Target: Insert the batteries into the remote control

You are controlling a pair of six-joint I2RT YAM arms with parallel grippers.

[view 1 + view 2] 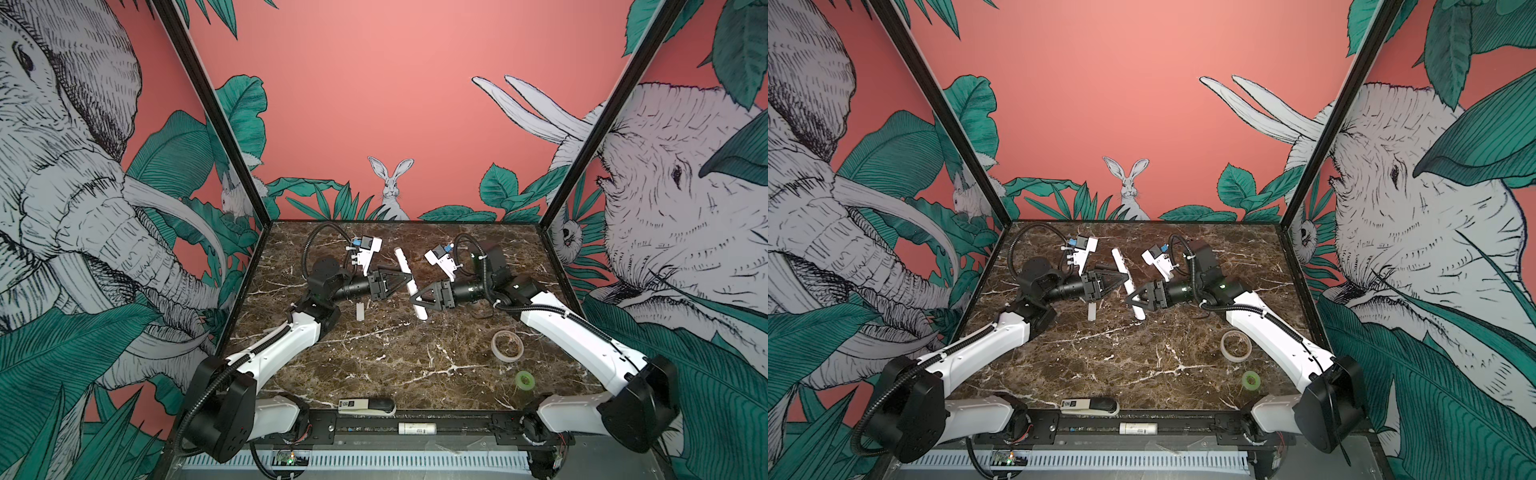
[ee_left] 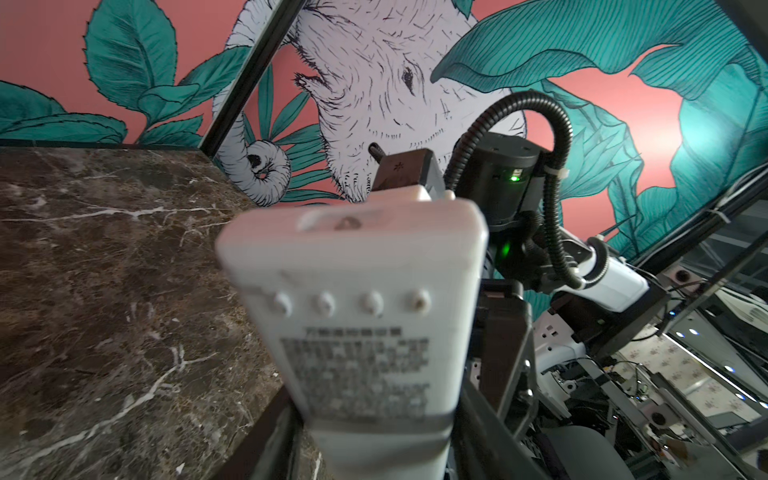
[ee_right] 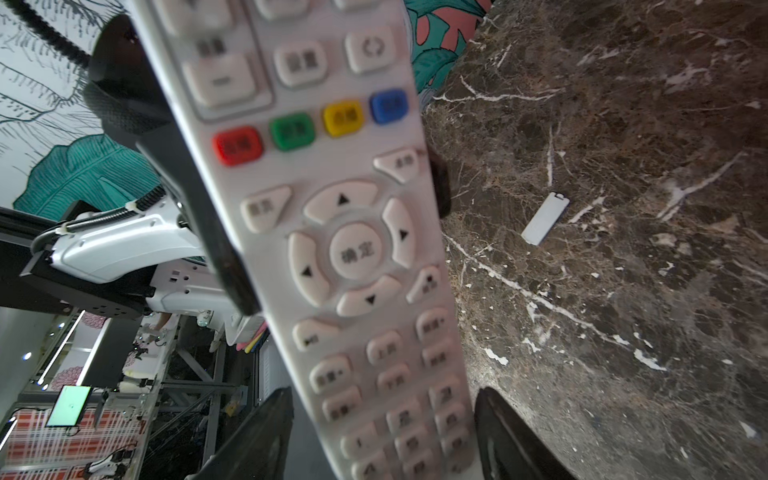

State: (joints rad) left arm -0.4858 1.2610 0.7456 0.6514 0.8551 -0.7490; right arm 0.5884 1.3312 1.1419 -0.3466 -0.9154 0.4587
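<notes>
Where the veined brown marble table [image 1: 374, 365] spreads, the slim white remote [image 1: 403, 259] is held above its far middle, long axis far-to-near, printed back in the left wrist view, coloured keys in the right, left claw [image 1: 406, 279] clamped across it, right claw [image 1: 415, 305] parted loosely around its near end.

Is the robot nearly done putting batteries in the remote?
Not yet, it seems. Done: the small white cover is off, lying on the table. In hand: the left gripper holds the remote control up, the right gripper open around it. Left: no batteries show anywhere; loading and closing remain.
</notes>
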